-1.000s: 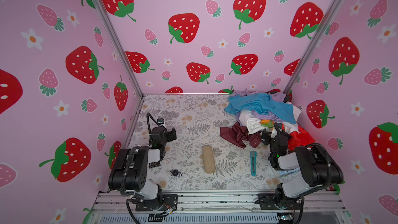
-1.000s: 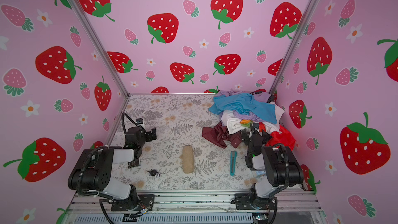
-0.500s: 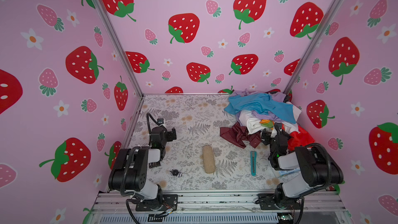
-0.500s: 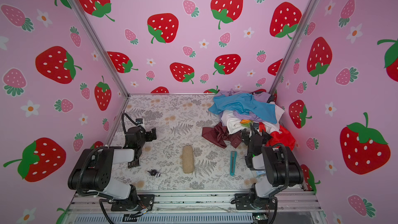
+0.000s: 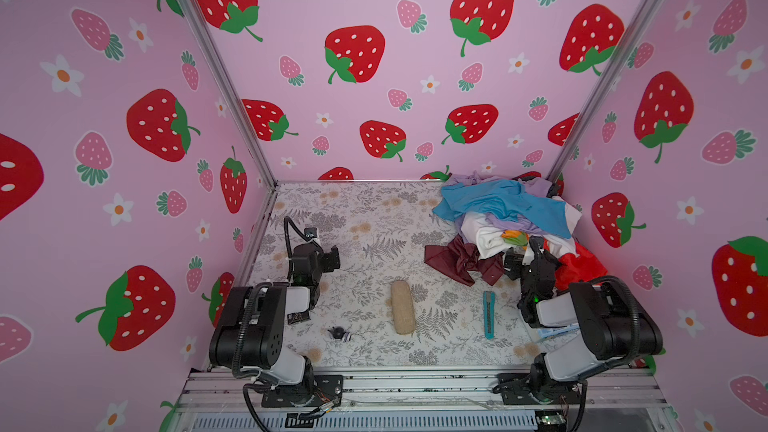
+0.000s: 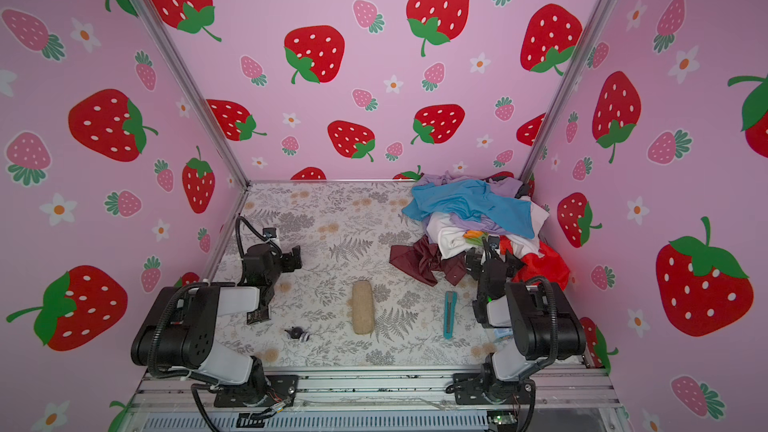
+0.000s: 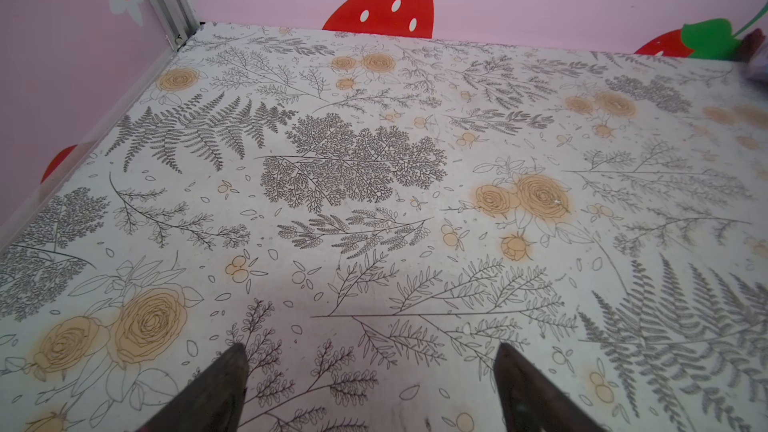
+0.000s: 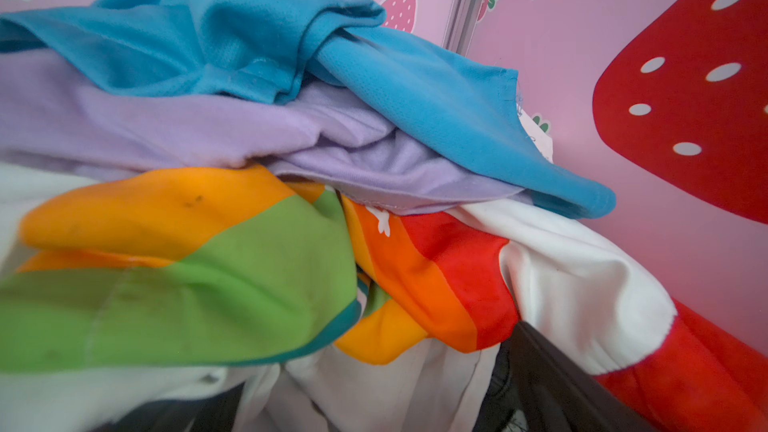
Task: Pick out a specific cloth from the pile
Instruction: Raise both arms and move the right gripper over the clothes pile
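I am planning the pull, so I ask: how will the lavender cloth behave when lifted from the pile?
Likely floppy: the lavender cloth lies in soft folds, so it should drape. It is sandwiched between the blue garment above and the rainbow-print shirt below, so pulling may drag both. Looks thin, probably light.

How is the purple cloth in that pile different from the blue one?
The cloth is pale lavender, the blue garment bright blue. The blue garment drapes over the top of the pile; the cloth lies under it, only partly showing. Both are plain, soft and crumpled.
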{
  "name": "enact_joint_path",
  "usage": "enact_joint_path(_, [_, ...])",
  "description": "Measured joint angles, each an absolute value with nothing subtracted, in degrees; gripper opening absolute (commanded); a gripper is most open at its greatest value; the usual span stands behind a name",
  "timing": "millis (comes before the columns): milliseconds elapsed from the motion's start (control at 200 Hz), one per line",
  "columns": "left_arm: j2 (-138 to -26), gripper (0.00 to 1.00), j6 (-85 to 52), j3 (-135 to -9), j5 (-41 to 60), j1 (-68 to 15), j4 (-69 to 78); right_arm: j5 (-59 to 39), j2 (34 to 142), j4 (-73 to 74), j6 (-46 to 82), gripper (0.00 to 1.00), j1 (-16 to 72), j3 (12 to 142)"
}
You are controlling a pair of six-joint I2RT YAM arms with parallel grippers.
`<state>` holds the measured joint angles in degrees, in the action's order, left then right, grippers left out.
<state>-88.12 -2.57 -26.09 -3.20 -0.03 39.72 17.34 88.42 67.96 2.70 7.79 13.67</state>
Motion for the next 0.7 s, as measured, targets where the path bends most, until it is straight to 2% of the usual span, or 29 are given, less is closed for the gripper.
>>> enact_joint_path(200, [-83.15,0.81,-2.39,-43.68,-4.80,-0.05,17.12,18.96,71.64,55.61,2.94,1.00,8.49,16.47])
enact_joint_path(400, [-75.88,0.83,-3.77,-54.41,-2.52,-0.05,2.87,20.67,60.99,32.34,5.43,1.00,10.15,29.41])
enact_joint_path(570, [-77.41,0.83,-5.15,-62.19,6.66,-0.16,-9.56,19.77,60.36,15.14,7.70,0.95,11.88,38.59])
enact_joint_path(700, [-81.84,0.77,-7.22,-68.14,16.27,-0.27,-15.31,17.37,70.59,1.65,8.23,0.86,11.99,53.21])
